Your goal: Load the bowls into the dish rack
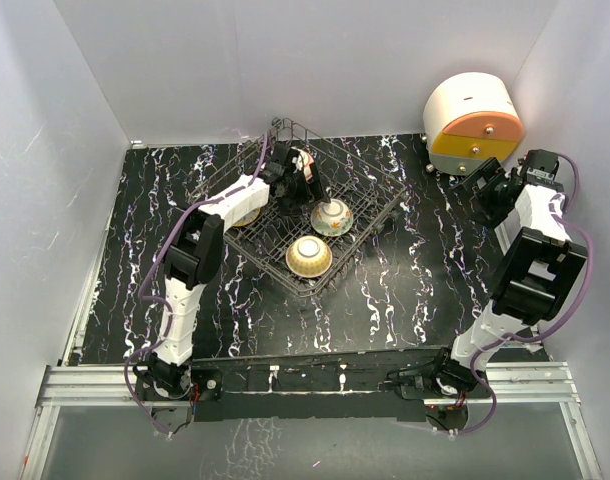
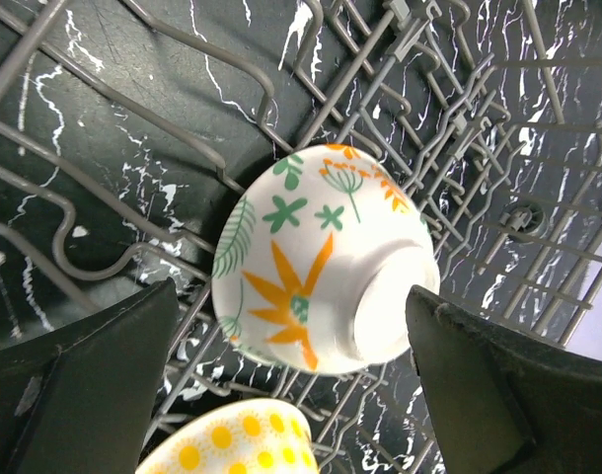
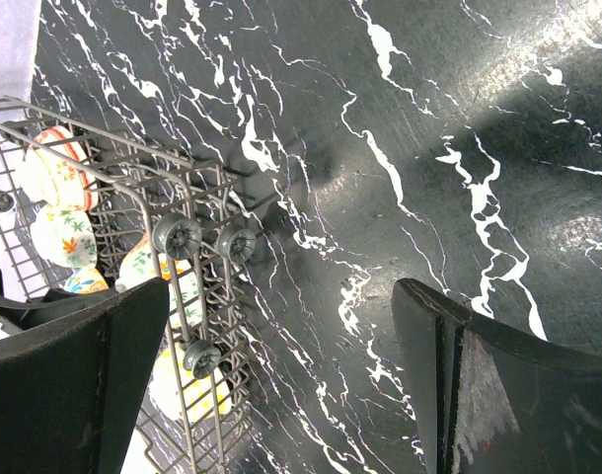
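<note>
The left fingers [image 2: 84, 385] stand wide open inside the dark grey wire dish rack [image 1: 275, 235], toward its far side. They flank a white ceramic bowl with orange and green painted leaves [image 2: 301, 257] and touch it on neither side. The bowl lies tipped over among the tines, its foot ring turned toward the right-hand finger. Only thin wires prop it, so it looks free to roll. A finger brushing it on the way out could, I judge, tip it from its slot or knock it against the pale bowl with yellow flowers [image 2: 232, 444] just beside it.

Under the left forearm, at the rack's left edge, sits a yellowish round bowl [image 1: 247, 212]; I cannot tell whether it is inside the rack or beside it. A careless sweep of the arm could strike it.

Further right, a pale patterned bowl [image 1: 332, 216] and a cream-gold bowl [image 1: 308, 256] rest in the rack's near half. A jolt to the rack could make them clink together.

The right fingers [image 3: 74, 385] are spread wide and grip nothing. They hang above the black white-veined tabletop [image 1: 415, 270], well apart from the rack and near the round white, orange and yellow drawer unit [image 1: 472, 125]. Swinging left too low could hook the rack's rim and shift everything.
</note>
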`<action>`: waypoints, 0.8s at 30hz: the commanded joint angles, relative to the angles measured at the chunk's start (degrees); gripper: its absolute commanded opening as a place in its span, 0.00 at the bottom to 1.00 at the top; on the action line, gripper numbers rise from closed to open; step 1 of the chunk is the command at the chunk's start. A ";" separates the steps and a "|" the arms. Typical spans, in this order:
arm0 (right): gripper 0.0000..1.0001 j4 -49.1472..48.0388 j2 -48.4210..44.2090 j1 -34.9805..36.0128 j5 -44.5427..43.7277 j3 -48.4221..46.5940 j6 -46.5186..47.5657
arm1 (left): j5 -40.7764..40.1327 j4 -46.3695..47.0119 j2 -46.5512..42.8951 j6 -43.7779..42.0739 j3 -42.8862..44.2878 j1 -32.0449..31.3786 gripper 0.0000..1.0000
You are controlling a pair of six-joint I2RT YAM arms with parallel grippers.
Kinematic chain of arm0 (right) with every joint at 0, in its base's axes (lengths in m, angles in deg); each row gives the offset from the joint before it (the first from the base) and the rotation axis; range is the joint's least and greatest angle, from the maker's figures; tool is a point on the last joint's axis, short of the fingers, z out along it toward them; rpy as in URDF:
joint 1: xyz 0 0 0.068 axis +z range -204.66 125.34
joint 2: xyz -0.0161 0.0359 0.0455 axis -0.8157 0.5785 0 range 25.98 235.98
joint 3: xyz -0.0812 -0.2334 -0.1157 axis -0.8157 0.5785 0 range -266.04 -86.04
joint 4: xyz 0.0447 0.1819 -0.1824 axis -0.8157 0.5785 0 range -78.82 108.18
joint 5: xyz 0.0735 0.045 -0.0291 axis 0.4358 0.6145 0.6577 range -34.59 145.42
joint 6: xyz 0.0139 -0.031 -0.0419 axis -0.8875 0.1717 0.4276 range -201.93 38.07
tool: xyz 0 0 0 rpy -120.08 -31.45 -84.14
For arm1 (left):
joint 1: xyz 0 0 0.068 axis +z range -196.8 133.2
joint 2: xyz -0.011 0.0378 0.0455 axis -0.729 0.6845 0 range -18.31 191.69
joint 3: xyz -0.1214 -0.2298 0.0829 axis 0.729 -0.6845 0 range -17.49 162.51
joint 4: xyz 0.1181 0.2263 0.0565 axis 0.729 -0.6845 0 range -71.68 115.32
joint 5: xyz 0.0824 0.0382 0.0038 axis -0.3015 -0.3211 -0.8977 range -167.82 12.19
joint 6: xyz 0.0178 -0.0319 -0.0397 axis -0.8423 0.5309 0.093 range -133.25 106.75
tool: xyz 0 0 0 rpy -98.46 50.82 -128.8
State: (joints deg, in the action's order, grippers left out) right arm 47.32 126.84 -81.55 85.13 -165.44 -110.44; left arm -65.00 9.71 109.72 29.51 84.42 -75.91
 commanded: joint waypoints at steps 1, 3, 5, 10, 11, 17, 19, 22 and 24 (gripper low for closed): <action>0.99 -0.76 -4.31 0.42 -2.34 -1.47 0.87 | -4.33 -9.30 -6.76 -6.20 4.81 -1.18 0.97; 0.99 -0.11 -5.38 1.67 -4.17 -2.84 1.12 | -5.85 -11.52 -7.47 -7.36 7.19 -2.09 0.97; 0.99 0.97 -6.02 3.77 -6.09 -5.33 1.43 | -7.71 -13.40 -8.09 -8.51 10.02 -3.31 0.97; 0.99 0.70 -8.31 13.05 -10.04 -9.13 0.89 | -12.65 -17.80 -11.39 -12.31 14.48 -6.19 0.97; 0.99 0.64 -8.69 15.01 -10.48 -9.72 0.79 | -13.51 -18.41 -12.65 -12.96 14.30 -6.44 0.97; 0.99 2.41 -9.76 25.72 -11.63 -11.56 2.13 | -20.14 -20.87 -24.88 -17.87 5.89 -6.58 0.97; 0.99 1.56 -11.42 30.47 -12.77 -10.22 2.91 | -22.71 -20.75 -30.17 -19.23 1.19 -6.58 0.97; 0.99 -0.55 -14.75 35.59 -13.62 -7.05 2.80 | -26.67 -21.90 -38.14 -21.21 -5.15 -6.58 0.97; 0.99 -0.62 -16.20 37.91 -14.15 -5.62 2.80 | -30.22 -23.25 -41.97 -22.54 -8.10 -6.58 0.97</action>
State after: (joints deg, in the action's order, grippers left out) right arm 49.58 116.31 -47.65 73.28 -172.94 -108.80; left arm -86.92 -9.48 75.14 11.26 81.18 -82.77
